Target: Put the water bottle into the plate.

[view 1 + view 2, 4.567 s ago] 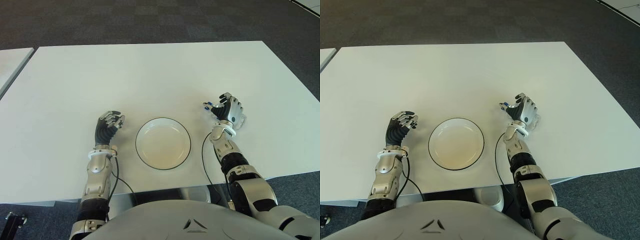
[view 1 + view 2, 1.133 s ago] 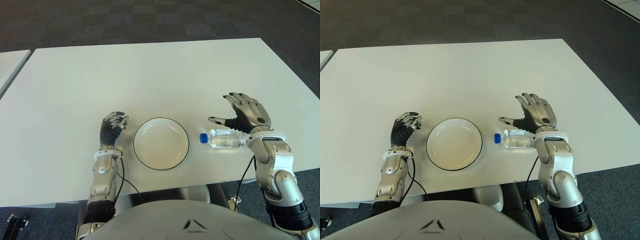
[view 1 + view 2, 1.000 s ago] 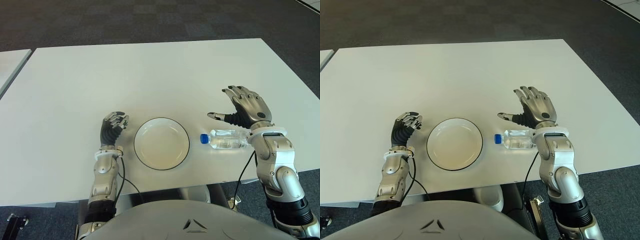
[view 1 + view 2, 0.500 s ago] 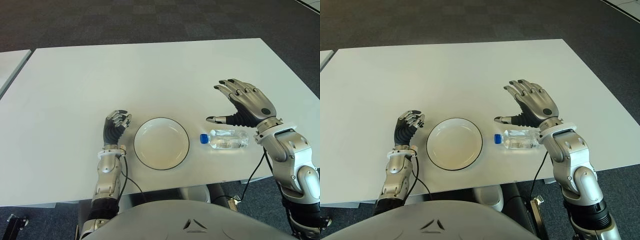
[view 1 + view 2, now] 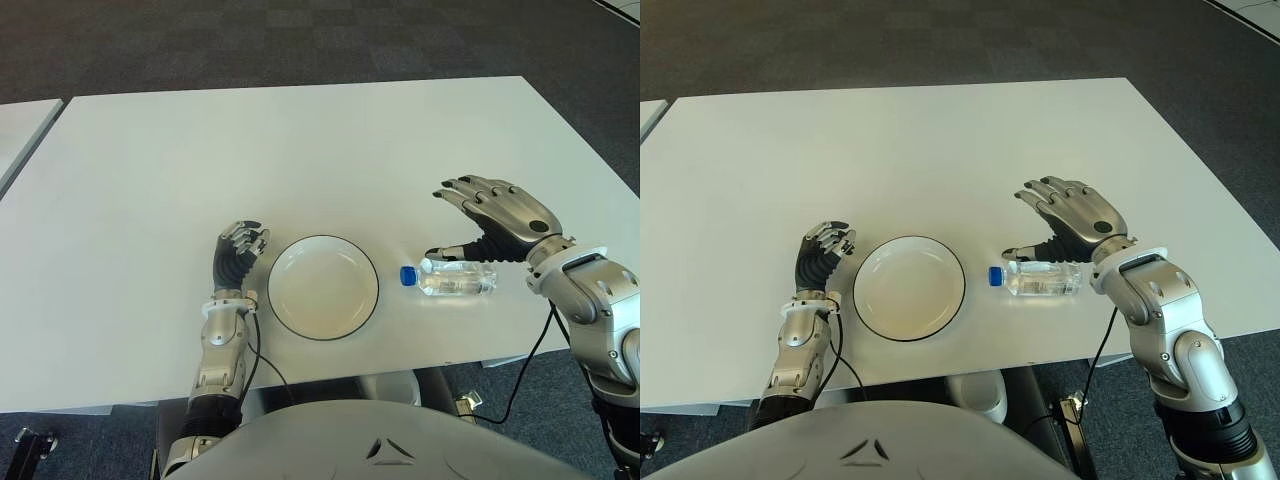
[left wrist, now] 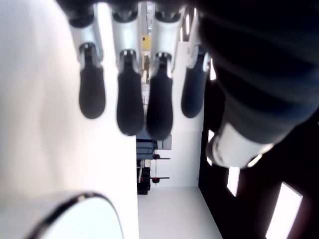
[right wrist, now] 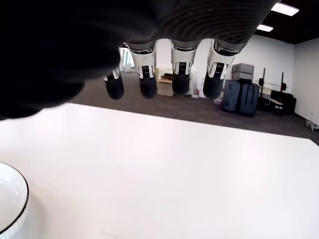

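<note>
A clear water bottle (image 5: pixel 457 277) with a blue cap lies on its side on the white table (image 5: pixel 300 150), cap toward the plate. The white plate (image 5: pixel 322 287) with a dark rim sits near the front edge, a short gap left of the cap. My right hand (image 5: pixel 478 218) hovers over the bottle's far side, fingers spread and the thumb close to the bottle, holding nothing. Only its fingertips (image 7: pixel 180 82) and the plate's rim (image 7: pixel 15 199) show in the right wrist view. My left hand (image 5: pixel 240 250) shows just left of the plate, fingers curled loosely and empty.
Dark carpet lies beyond the table. Another white table's corner (image 5: pixel 20 125) shows at the far left. Cables (image 5: pixel 262 360) hang from both forearms over the front edge.
My right hand has dropped toward the bottle and shifted right, its thumb now near the bottle. The bottle, in my right hand 4.6 s ago, lies still. My left hand edged slightly right.
</note>
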You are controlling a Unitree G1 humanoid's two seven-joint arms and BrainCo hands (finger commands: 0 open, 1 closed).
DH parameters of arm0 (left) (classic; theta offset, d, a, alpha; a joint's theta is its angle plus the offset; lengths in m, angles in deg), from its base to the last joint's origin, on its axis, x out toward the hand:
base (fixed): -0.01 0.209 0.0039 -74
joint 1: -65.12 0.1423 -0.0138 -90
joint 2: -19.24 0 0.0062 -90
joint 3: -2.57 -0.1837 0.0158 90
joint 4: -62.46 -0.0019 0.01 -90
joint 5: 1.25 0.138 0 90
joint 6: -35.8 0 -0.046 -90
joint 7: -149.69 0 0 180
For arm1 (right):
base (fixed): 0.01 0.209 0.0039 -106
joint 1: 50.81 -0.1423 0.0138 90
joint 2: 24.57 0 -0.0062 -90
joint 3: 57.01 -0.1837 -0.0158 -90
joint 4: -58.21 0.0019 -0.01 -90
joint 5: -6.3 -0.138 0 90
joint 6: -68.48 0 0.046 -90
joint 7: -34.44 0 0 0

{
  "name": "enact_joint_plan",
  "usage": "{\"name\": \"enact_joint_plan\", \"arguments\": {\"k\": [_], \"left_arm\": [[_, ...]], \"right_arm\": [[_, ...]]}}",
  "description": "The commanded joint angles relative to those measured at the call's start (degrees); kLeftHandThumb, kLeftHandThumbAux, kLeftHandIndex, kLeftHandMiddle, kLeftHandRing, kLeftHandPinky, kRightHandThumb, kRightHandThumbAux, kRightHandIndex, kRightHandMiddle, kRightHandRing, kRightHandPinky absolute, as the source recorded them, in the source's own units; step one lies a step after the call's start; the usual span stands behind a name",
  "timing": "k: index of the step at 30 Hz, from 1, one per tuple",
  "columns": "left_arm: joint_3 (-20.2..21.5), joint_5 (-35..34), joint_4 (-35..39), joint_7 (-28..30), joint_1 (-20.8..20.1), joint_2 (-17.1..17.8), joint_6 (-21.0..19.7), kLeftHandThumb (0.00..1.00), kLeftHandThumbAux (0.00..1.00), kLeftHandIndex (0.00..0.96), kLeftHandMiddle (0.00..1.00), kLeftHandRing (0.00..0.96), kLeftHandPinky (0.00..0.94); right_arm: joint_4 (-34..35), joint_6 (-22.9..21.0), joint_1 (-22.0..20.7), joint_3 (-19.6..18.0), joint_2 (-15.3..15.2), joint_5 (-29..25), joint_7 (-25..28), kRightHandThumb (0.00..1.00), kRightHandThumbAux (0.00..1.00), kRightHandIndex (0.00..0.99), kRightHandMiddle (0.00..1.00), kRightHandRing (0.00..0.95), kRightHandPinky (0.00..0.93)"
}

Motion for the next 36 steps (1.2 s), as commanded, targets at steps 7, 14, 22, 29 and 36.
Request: {"name": "enact_joint_plan", "arguments": {"k": [7, 14, 22, 29, 36], "left_arm": [[-2.4, -0.6, -1.2, -1.0, -1.0, -2.7, -0.2, 0.705, 0.711, 0.433, 0.606, 0.593, 0.582], [-3.0, -0.7, -2.1, -1.0, -1.4, -2.7, 1.1, 0.706, 0.712, 0.433, 0.609, 0.596, 0.581], [-3.2, -0.9, -2.5, -1.5, -1.6, -2.2, 2.1, 0.706, 0.713, 0.433, 0.609, 0.599, 0.59], [-2.7, -2.3, -2.9, -1.2, -1.7, -2.1, 3.5, 0.707, 0.712, 0.433, 0.612, 0.597, 0.583], [-2.2, -2.7, -3.4, -1.2, -1.9, -1.5, 4.7, 0.707, 0.712, 0.433, 0.619, 0.605, 0.589]], "right_arm": [[-1.9, 2.5, -0.6, -2.9, -3.5, -3.4, 1.9, 0.612, 0.21, 0.0, 0.0, 0.0, 0.0], [-4.4, 4.7, -4.2, -2.0, -5.5, -6.6, 3.2, 0.598, 0.18, 0.0, 0.0, 0.0, 0.0], [-16.2, 15.7, -5.8, -2.1, -9.0, -13.6, -1.5, 0.57, 0.158, 0.0, 0.0, 0.0, 0.0], [-25.5, 28.2, -5.5, -2.6, -10.8, -17.9, -8.8, 0.517, 0.148, 0.0, 0.0, 0.0, 0.0], [-30.3, 37.2, -3.9, -3.1, -10.3, -19.8, -15.2, 0.424, 0.163, 0.0, 0.0, 0.0, 0.0]]}}
